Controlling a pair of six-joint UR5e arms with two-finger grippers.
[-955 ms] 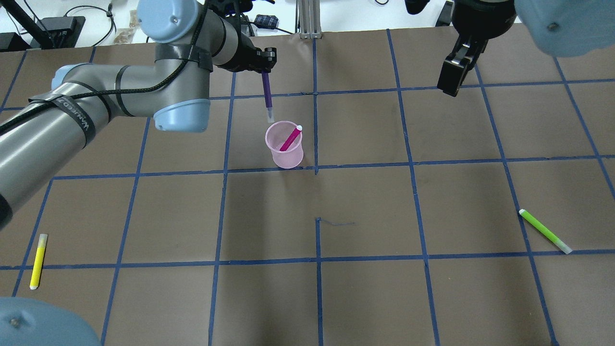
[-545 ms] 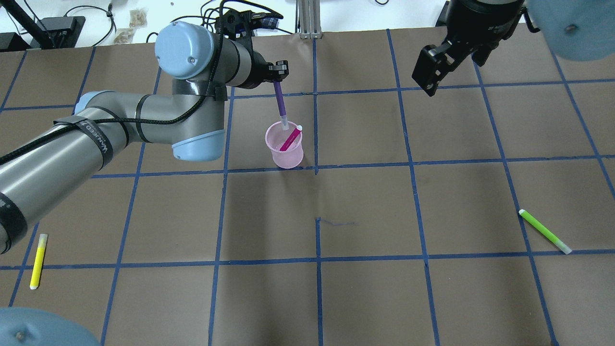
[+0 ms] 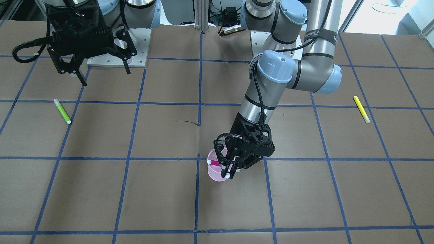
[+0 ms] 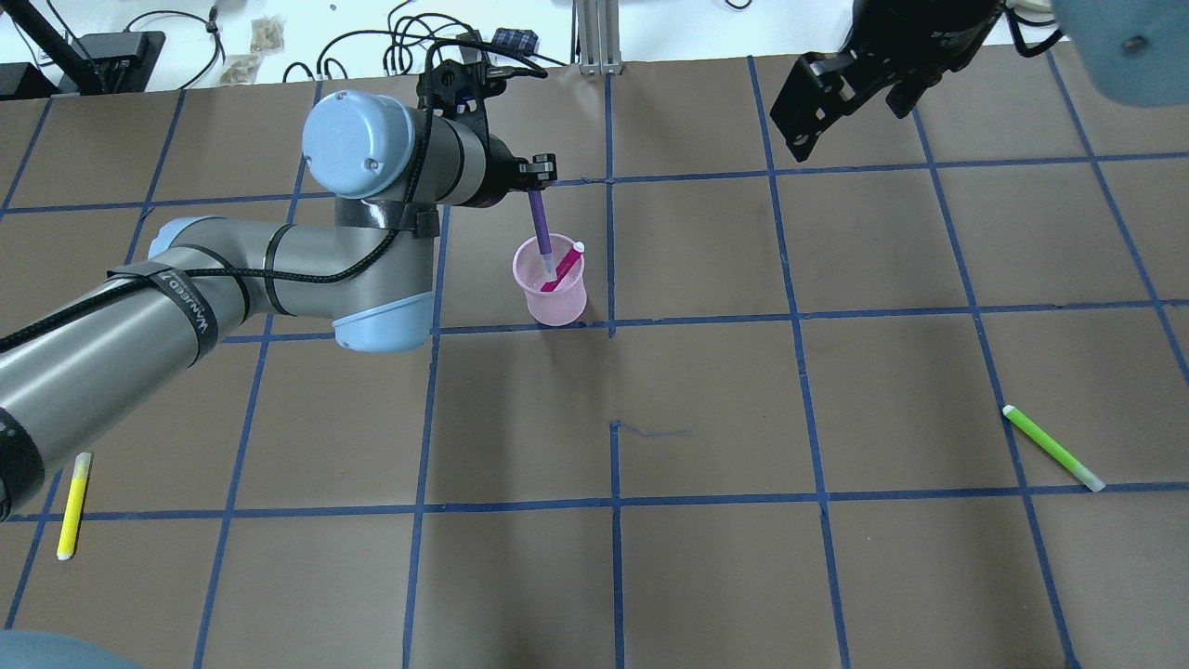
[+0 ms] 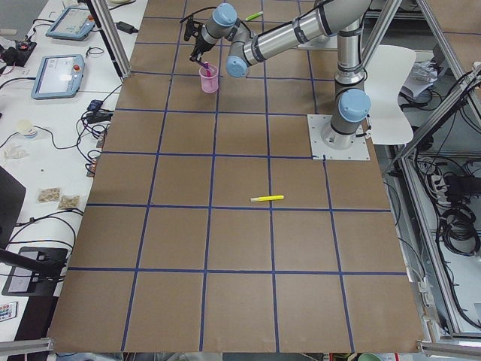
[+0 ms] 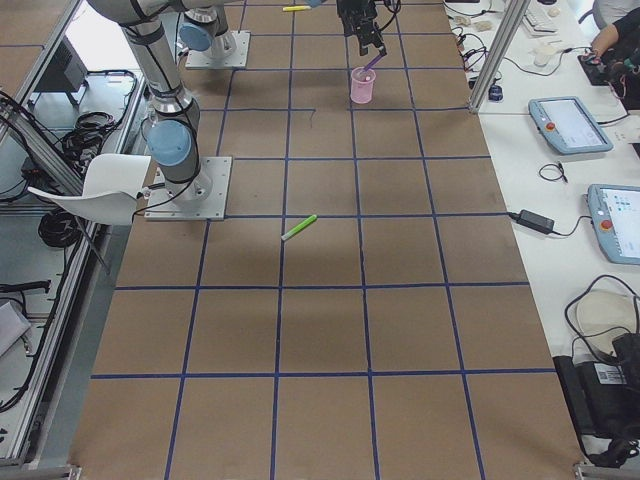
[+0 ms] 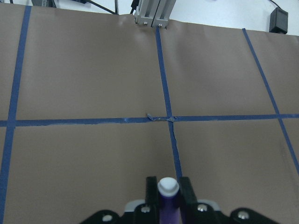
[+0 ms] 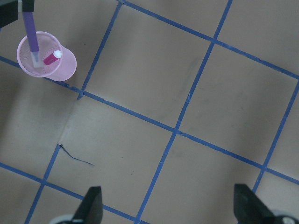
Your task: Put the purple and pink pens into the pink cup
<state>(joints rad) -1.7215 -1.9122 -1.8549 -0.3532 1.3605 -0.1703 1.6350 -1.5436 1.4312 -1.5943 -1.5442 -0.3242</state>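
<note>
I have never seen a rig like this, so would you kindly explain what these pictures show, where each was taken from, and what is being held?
These are two robot arms mounted on a table covered in brown paper with blue tape lines. Four fixed cameras look on: one from above and behind the robot, one facing it, and one at each end of the table. Two more sit on the wrists, looking out past the fingers. The left gripper is shut on a purple pen, held at a slant with its pale tip just inside the mouth of a pink cup. A pink pen already leans inside that cup. The right gripper is open and empty, raised well away from the cup. A green pen and a yellow pen lie flat on the table, far apart.
</note>
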